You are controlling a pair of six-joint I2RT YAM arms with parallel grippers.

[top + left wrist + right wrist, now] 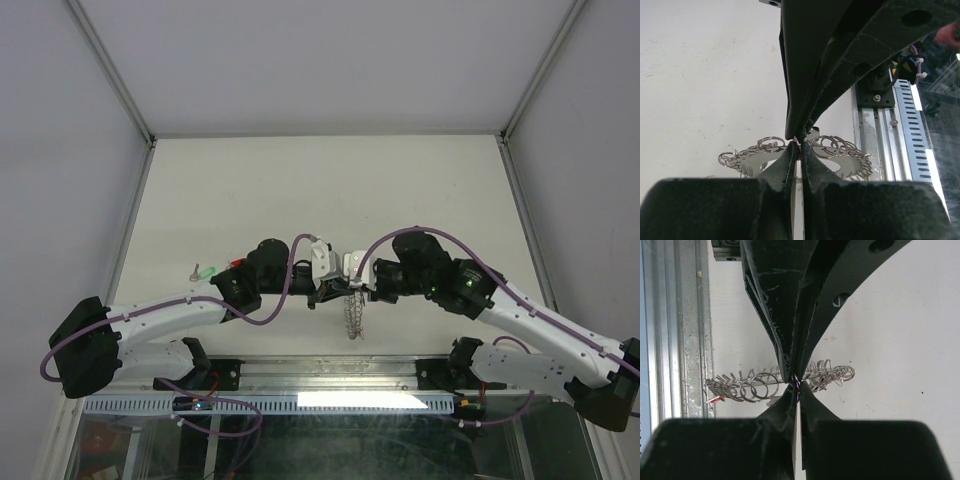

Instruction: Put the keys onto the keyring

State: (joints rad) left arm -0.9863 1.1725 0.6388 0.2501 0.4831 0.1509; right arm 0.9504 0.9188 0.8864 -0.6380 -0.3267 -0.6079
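Start at the white desk (pixel 320 180), filling mid-frame in the top view. Note the left arm (pixel 170 315) and right arm (pixel 540 320) bent inward, meeting nose to nose at centre. Read the left gripper (pixel 798 150) as pressed together, the right gripper (pixel 796 392) likewise, tip against tip. Find the keyring (pixel 353 312) just below that junction, apparently off the desk, fringed rim at the pinch. Judge the right gripper as clamping that rim; cannot tell for the left gripper: rim, or only the purple speck there. Spot a green-headed key (pixel 205 271) lying left of centre, well apart, and a red-headed key (pixel 715 400) at the fringe's left end. Step in hand, by judgement: passing the keyring from right gripper to left. Next, let go with the right gripper and back it away, then fetch the green-headed key.
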